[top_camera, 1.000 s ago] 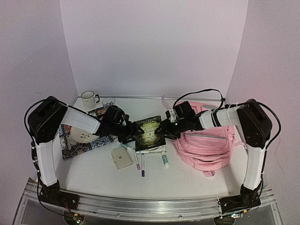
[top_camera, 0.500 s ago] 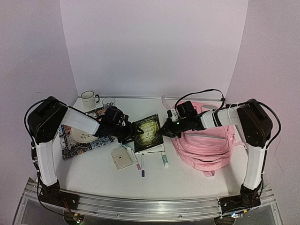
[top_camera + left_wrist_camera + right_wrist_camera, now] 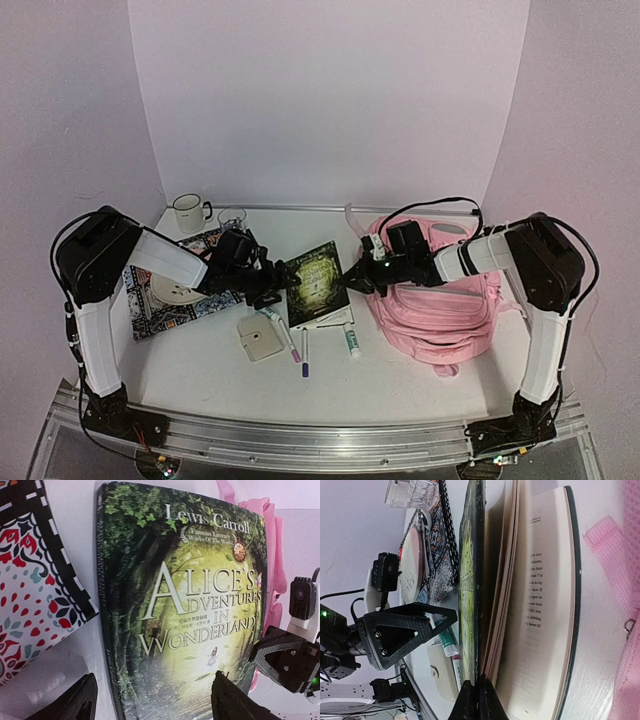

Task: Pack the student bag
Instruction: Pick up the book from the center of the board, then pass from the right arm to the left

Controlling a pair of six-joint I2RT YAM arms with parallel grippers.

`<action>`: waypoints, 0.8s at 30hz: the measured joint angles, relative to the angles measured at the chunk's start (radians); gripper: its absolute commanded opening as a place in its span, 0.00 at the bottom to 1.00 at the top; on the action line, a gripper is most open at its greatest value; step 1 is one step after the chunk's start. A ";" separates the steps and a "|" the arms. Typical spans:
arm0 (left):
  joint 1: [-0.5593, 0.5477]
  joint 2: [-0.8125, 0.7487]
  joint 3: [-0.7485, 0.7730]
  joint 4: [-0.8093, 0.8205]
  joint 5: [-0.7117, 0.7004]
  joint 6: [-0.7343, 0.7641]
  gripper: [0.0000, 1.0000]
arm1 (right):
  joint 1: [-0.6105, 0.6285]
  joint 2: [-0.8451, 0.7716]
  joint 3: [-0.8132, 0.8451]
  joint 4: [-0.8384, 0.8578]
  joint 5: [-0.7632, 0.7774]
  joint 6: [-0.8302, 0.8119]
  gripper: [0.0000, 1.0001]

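Observation:
The student bag (image 3: 440,305), a soft pink backpack, lies at the right of the table. Its pink fabric shows in the right wrist view (image 3: 612,555) and the left wrist view (image 3: 272,545). A green "Alice's Adventures in Wonderland" book (image 3: 318,282) lies just left of it. My right gripper (image 3: 356,282) is shut on the edge of the book's front cover (image 3: 470,580), which is raised so the pages (image 3: 545,605) fan open. My left gripper (image 3: 155,705) stands open over the near end of the cover (image 3: 190,610), touching nothing. The right gripper (image 3: 287,660) shows beside it.
A patterned mat (image 3: 150,305) with a plate (image 3: 175,288) lies at the left. A mug (image 3: 187,212) and a glass (image 3: 231,217) stand behind it. A cream case (image 3: 262,338), two pens (image 3: 293,345) and a green-capped tube (image 3: 352,342) lie in front of the book.
My right gripper has shut on the book's front cover and the cover has lifted off the pages. My left gripper has opened a little wider and drawn slightly left.

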 measured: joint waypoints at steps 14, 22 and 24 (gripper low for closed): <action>0.008 -0.005 -0.024 0.074 0.065 -0.060 0.94 | -0.041 -0.008 -0.104 0.264 -0.095 0.182 0.00; 0.008 -0.010 -0.057 0.152 0.098 -0.120 0.93 | -0.056 -0.046 -0.120 0.383 -0.104 0.283 0.00; 0.008 -0.010 -0.074 0.199 0.116 -0.149 0.92 | -0.058 -0.055 -0.122 0.407 -0.106 0.303 0.00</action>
